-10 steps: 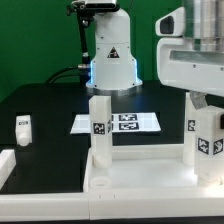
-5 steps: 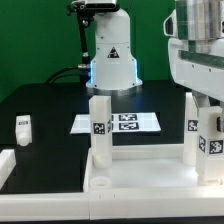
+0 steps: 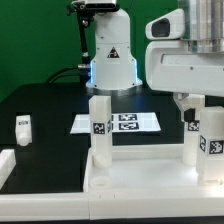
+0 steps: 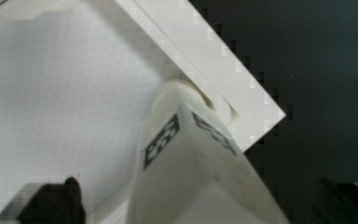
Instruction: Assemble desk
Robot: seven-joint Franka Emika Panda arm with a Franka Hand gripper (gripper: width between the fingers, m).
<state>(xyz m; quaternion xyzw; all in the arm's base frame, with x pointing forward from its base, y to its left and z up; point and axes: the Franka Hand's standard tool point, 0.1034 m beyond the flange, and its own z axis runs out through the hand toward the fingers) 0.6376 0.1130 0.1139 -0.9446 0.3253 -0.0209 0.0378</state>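
The white desk tabletop (image 3: 140, 175) lies upside down at the front. Three legs stand upright on it: one on the exterior view's left (image 3: 98, 125), and two on the right, one further back (image 3: 192, 142) and one at the far right (image 3: 213, 140). A loose leg (image 3: 23, 126) lies on the black table at the left. My gripper (image 3: 191, 108) hangs just over the right legs. In the wrist view the gripper (image 4: 202, 205) straddles a tagged leg (image 4: 202, 165) at a corner of the tabletop (image 4: 69, 90). Both dark fingers (image 4: 51, 200) stand off the leg's sides, with gaps.
The marker board (image 3: 118, 122) lies flat on the black table behind the tabletop. The arm's white base (image 3: 112, 55) stands at the back centre. A white block edge (image 3: 5, 160) shows at the front left.
The arm's hand has opened and turned above the right legs. The leg at the far right has turned in place; the other legs and the tabletop have not moved.
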